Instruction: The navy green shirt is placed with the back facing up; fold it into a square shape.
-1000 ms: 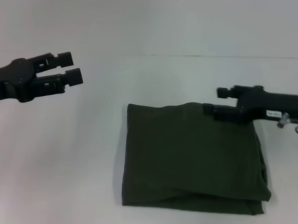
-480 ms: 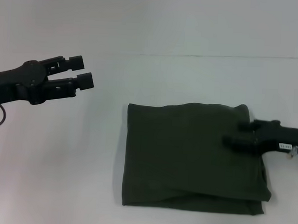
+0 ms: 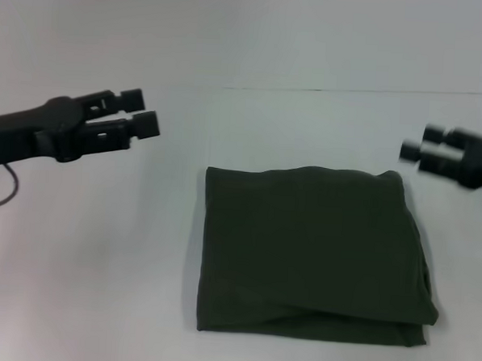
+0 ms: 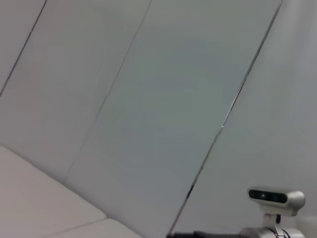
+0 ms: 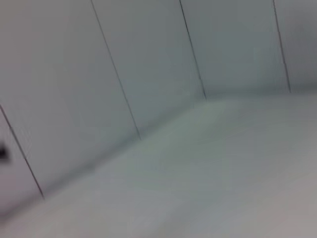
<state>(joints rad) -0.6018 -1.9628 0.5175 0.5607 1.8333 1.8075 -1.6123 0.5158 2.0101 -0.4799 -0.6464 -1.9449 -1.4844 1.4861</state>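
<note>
On the white table [image 3: 99,262] the navy green shirt [image 3: 310,253] lies folded, roughly square, no obvious long axis. Left gripper [image 3: 144,117] and right gripper [image 3: 420,149] hover level either side, fingers wide apart, holding nothing.

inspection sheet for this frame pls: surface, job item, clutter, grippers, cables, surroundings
Surface: plain white table, bare apart from the shirt.
Job's things: dark olive-green cloth shirt, folded into a roughly square bundle, plain side up, layered edges showing along its near side.
Clutter: nothing seen.
Grippers: left gripper raised over the table to the left of the shirt, jaws wide open and holding nothing; right gripper raised beside the shirt's far right corner, clear of the cloth, jaws wide open and holding nothing.
Cables: thin dark cable loop hanging under the left arm.
Surroundings: pale panelled wall with thin dark seams behind the table.
</note>
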